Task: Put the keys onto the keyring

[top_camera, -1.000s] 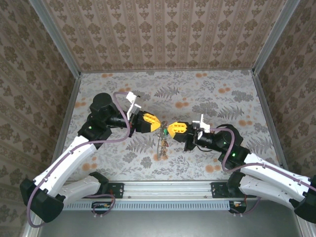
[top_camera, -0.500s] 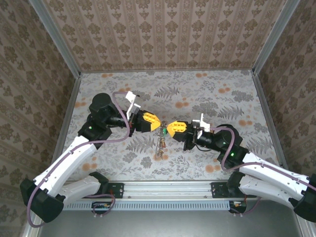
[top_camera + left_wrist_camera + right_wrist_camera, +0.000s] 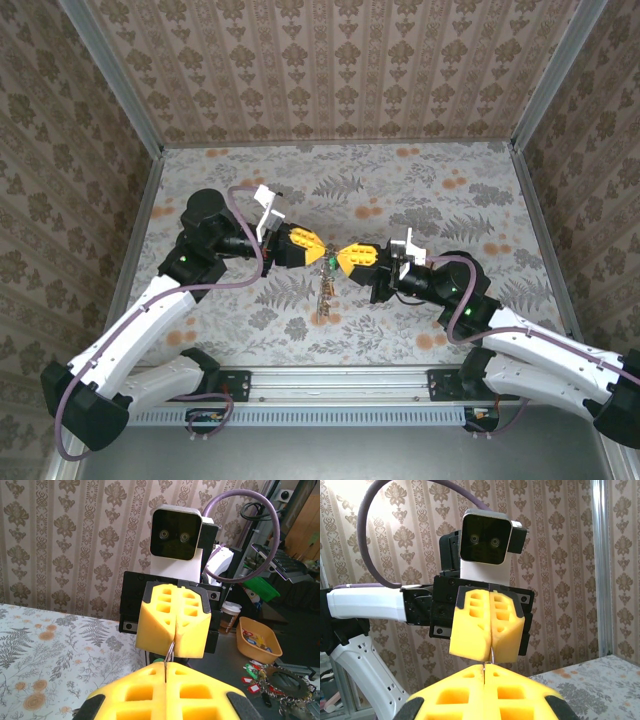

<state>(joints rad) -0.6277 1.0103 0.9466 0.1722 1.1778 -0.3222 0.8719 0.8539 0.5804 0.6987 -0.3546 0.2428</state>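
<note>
Meeting tip to tip above the bench (image 3: 420, 190), the left jaws and the right jaws are both clamped on one thin wire strand of the single keyring (image 3: 326, 288), which spans the short gap between them along the line joining the tips, neither arm nearer. Directly below that gap the ring's cluster hangs; one green key (image 3: 330, 264) is distinguishable, the rest too small to count.

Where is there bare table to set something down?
Bare: the far strip of table along the back wall, and the near patch by the front rail. Crowded: mid-table, where left gripper and right gripper pinch the keyring, keys bunched beside them.
</note>
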